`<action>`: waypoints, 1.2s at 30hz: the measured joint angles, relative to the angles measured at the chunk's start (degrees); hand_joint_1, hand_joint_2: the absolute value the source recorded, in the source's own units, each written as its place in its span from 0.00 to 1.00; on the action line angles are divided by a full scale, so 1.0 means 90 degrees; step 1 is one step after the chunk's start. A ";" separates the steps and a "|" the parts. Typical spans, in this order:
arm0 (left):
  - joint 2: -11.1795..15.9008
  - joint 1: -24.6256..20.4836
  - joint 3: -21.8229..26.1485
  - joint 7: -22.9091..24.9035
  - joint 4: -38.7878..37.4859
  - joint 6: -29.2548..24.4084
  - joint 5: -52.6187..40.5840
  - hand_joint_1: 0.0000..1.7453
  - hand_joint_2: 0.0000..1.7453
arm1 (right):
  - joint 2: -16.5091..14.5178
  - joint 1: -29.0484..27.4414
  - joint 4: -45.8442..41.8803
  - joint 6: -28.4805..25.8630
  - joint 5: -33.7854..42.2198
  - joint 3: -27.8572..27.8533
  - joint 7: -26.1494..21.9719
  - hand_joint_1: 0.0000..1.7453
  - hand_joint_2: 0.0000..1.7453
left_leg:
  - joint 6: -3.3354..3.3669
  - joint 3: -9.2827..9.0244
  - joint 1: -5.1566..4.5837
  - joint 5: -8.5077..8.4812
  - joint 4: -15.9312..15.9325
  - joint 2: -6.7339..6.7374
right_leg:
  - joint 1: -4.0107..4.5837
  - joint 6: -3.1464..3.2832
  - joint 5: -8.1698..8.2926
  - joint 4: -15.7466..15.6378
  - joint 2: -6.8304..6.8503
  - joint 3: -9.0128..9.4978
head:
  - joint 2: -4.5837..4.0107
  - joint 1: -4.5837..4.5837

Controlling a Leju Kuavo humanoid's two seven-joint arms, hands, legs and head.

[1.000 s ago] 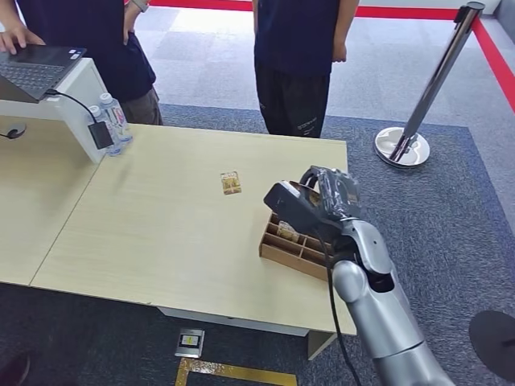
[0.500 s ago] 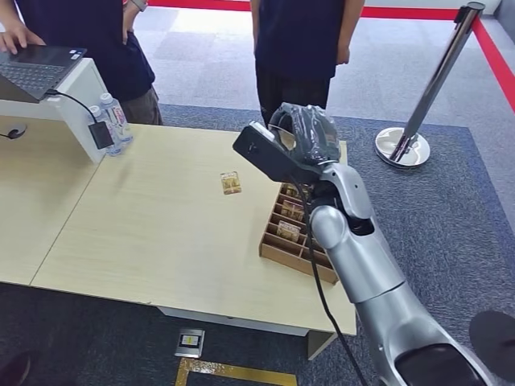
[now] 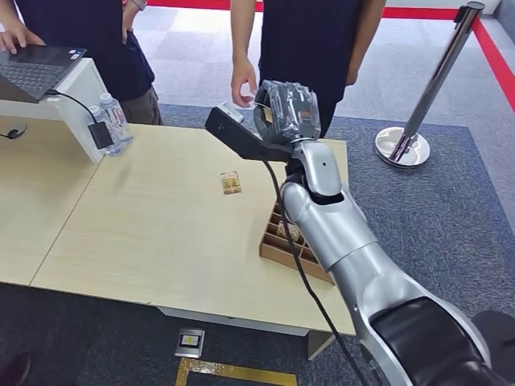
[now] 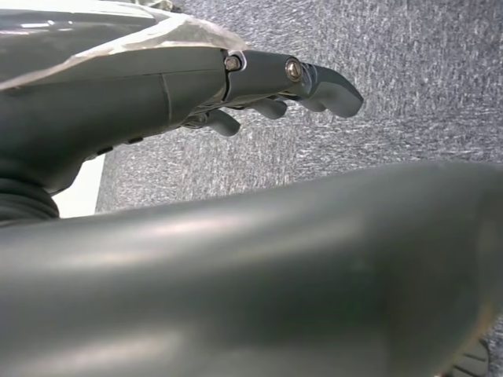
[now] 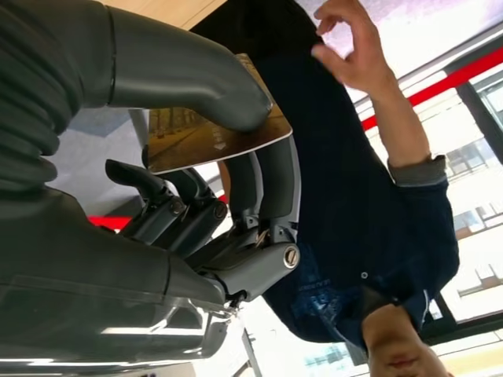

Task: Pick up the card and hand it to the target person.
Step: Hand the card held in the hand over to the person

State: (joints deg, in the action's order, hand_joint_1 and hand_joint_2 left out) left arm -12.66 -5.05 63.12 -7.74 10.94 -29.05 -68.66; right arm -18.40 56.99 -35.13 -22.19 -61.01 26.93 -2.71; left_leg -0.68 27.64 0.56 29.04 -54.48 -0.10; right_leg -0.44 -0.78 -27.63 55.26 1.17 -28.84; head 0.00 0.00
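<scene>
though the left hand (image 4: 267, 86) is half hidden behind its own arm, its fingers lie apart, holding nothing. on the worktop (image 3: 152, 225) a spare card (image 3: 230, 182) lies flat. the right hand (image 3: 290, 111) pinches the card (image 5: 216, 126) near a person's hand (image 3: 243, 80). a divided tray (image 3: 291, 245) holds more cards.

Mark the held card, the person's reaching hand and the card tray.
Held card (image 5: 214, 133): right wrist view, its printed face.
Person's reaching hand (image 3: 243, 80): head view, back of hand.
Card tray (image 3: 286, 256): head view, front wall.
</scene>
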 joint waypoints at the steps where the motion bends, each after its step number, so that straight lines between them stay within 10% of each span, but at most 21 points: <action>1: -0.0001 0.0000 0.0000 0.0002 -0.0001 -0.0012 0.0007 0.00 0.00 | -0.0016 0.0048 0.0119 -0.0026 -0.0012 0.0000 0.0010 1.00 1.00 | 0.0000 0.0000 0.0000 0.0000 0.0000 0.0000 | 0.0000 0.0000 0.0000 0.0000 0.0000 0.0000 | 0.0000 -0.0001; 23: -0.0002 0.0001 -0.0035 0.0037 -0.0009 -0.0094 -0.0032 0.00 0.00 | -0.0114 0.0168 0.1040 -0.0181 0.0173 -0.0072 -0.0217 1.00 1.00 | 0.0000 0.0001 0.0000 0.0000 0.0000 0.0000 | 0.0000 0.0001 0.0000 0.0000 0.0000 -0.0003 | 0.0000 0.0000; 27: -0.0004 0.0001 -0.0036 0.0054 -0.0010 -0.0128 -0.0026 0.00 0.00 | -0.0141 0.0173 0.1042 -0.0153 0.0209 -0.0073 -0.0269 0.18 1.00 | 0.0000 0.0002 0.0000 0.0000 0.0000 0.0000 | 0.0000 0.0001 0.0000 0.0000 0.0000 -0.0004 | 0.0000 0.0001; 30: -0.0010 0.0001 -0.0036 0.0062 -0.0011 -0.0155 -0.0010 0.00 0.00 | -0.0157 0.0173 0.1042 -0.0074 0.0277 -0.0073 -0.0284 0.00 1.00 | 0.0000 0.0002 0.0000 0.0000 0.0000 0.0000 | 0.0000 0.0001 0.0000 0.0000 0.0000 -0.0005 | 0.0000 0.0001; 34: -0.0015 0.0000 -0.0036 0.0094 -0.0012 -0.0185 0.0018 0.00 0.00 | -0.0188 0.0173 0.1042 0.0006 0.0427 -0.0071 -0.0287 0.00 0.00 | 0.0000 0.0002 0.0000 0.0000 0.0000 0.0000 | 0.0000 0.0001 0.0001 0.0000 0.0000 -0.0005 | 0.0000 0.0000; 36: -0.0019 0.0000 -0.0036 0.0120 -0.0012 -0.0193 0.0018 0.00 0.00 | -0.0192 0.0174 0.1042 0.0018 0.0496 -0.0066 -0.0274 0.00 0.00 | 0.0000 0.0002 0.0000 -0.0001 0.0000 0.0000 | 0.0000 0.0001 0.0001 0.0000 0.0000 -0.0004 | 0.0000 0.0001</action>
State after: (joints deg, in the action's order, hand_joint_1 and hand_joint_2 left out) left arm -12.83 -5.04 62.79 -6.66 10.84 -30.79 -68.50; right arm -20.13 58.56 -25.75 -22.03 -56.55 26.34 -5.17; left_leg -0.69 27.66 0.57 29.03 -54.48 -0.10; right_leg -0.44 -0.77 -27.62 55.26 1.17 -28.88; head 0.00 0.00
